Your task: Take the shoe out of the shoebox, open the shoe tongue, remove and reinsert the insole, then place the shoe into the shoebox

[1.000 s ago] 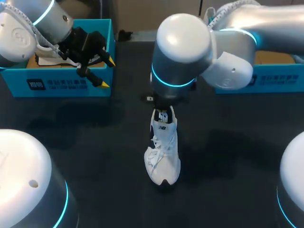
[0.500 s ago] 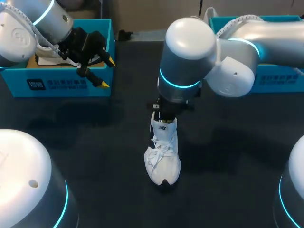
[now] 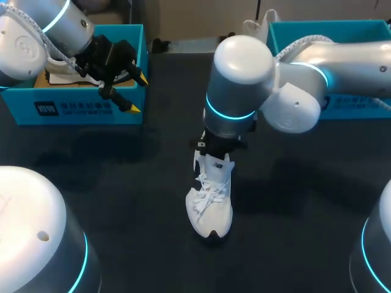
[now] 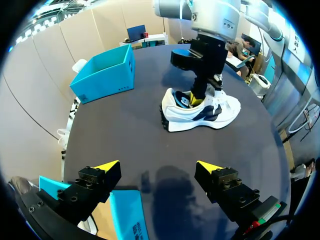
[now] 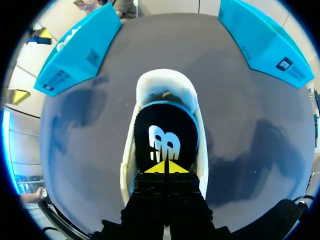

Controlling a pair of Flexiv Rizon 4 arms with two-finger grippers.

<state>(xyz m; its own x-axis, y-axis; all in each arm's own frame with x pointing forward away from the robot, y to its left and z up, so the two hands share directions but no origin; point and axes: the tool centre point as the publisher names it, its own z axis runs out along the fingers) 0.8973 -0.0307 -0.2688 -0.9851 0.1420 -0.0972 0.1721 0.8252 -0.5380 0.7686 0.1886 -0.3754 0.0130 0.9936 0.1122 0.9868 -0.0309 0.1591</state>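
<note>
A white shoe (image 3: 211, 204) stands upright mid-table, toe toward the near edge; in the left wrist view the shoe (image 4: 210, 110) shows side-on. My right gripper (image 3: 214, 151) points down into its opening. In the right wrist view the right gripper (image 5: 165, 167) is shut, tips pressed together just over the black insole (image 5: 164, 130) at the tongue end, with nothing seen between them. My left gripper (image 3: 138, 94) hangs open and empty at the front right corner of the left blue shoebox (image 3: 73, 108), far from the shoe.
A second blue shoebox (image 3: 348, 104) stands at the back right behind my right arm. The left box holds paper. The black tabletop (image 3: 122, 183) around the shoe is bare. Both boxes, left box (image 5: 75, 55) and right box (image 5: 265, 42), flank the shoe's heel side.
My right arm has shifted toward the near edge and lowered, so its gripper now covers the shoe's opening. The shoe and my left arm have stayed put.
</note>
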